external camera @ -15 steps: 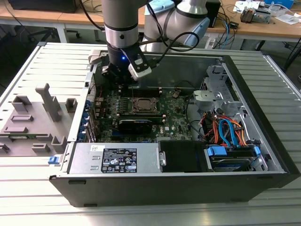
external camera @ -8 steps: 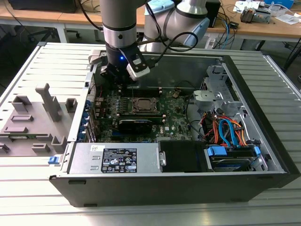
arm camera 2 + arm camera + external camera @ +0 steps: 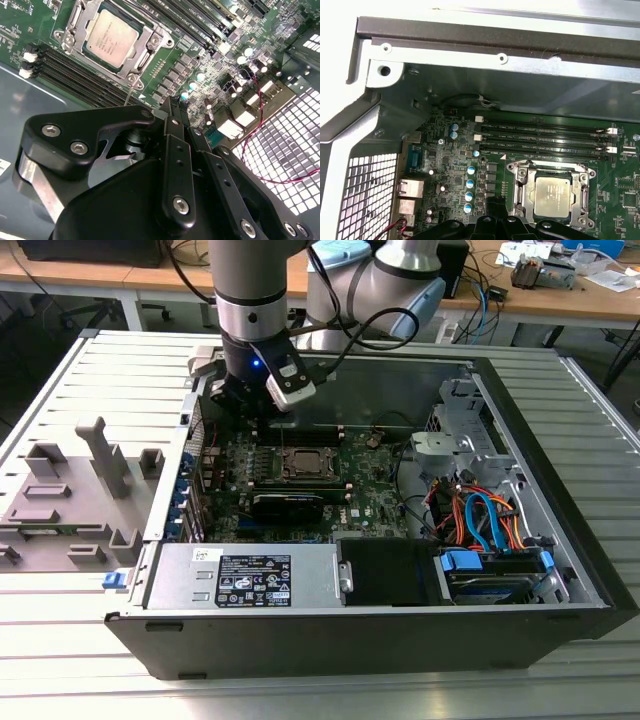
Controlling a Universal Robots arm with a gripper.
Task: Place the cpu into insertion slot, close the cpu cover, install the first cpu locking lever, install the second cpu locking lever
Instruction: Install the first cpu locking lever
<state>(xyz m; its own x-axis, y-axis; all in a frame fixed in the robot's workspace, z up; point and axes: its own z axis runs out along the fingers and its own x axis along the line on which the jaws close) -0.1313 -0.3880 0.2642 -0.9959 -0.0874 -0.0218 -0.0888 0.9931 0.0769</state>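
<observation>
We see our arm (image 3: 250, 300) coming down near-vertical from above, its grey-and-silver wrist section ending in a black gripper (image 3: 245, 390) with a small blue light on the wrist. A second elbow link (image 3: 395, 280) bends off toward the exterior view's right behind it. In the second wrist view the gripper (image 3: 176, 107) points down, its black linkage bars drawn in together and the fingertips (image 3: 175, 102) meeting at a narrow point, holding nothing. A white-cased camera (image 3: 290, 382) sits clipped beside the wrist.
</observation>
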